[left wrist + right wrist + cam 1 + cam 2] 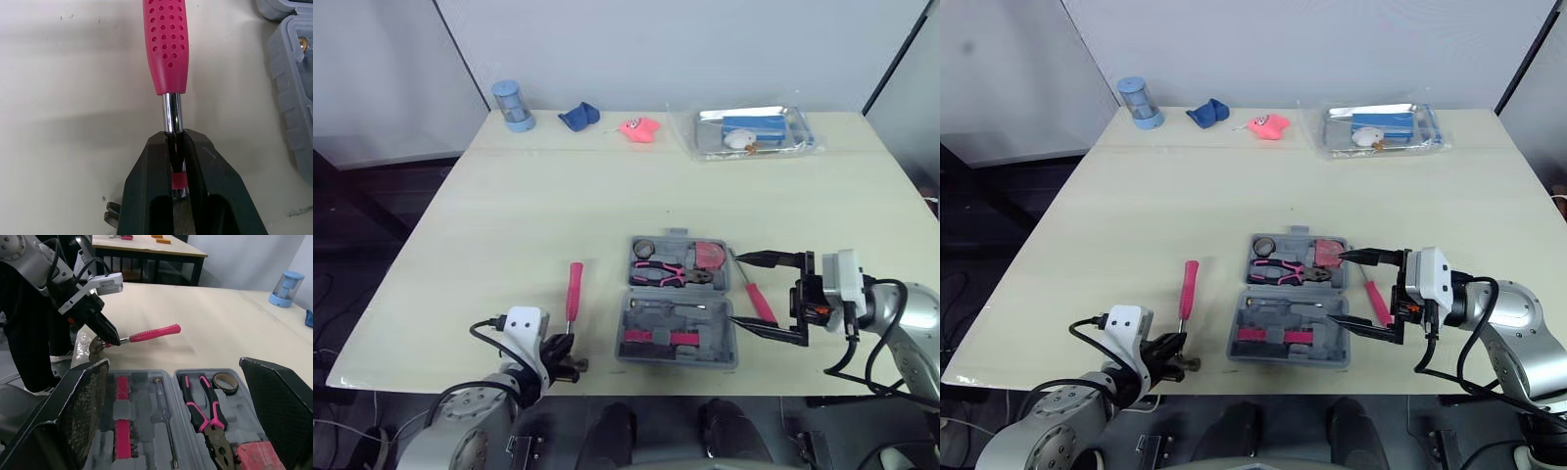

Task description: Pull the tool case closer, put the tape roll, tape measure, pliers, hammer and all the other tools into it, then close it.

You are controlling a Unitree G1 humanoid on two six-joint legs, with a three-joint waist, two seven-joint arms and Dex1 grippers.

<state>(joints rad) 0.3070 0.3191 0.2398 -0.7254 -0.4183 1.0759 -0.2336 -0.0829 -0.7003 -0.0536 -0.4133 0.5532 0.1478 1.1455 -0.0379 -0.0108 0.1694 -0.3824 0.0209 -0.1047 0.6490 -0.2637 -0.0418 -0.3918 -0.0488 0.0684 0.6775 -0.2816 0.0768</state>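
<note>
Black left fingers point(146, 186) are clamped on the steel shaft of the pink-handled hammer point(166, 44), left of the tool case point(715, 338), near the worktop point(509, 215) front edge. Right fingers point(83, 401) are spread wide, nothing held, beside the open grey case. Pliers point(666, 274), tape roll point(643, 247) and red tape measure point(708, 257) are seated inside.

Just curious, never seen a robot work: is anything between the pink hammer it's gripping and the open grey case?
Nothing visible. The left gripper is shut on the hammer, and only bare table lies between it and the tool case. The right gripper is open beyond the case.
</note>
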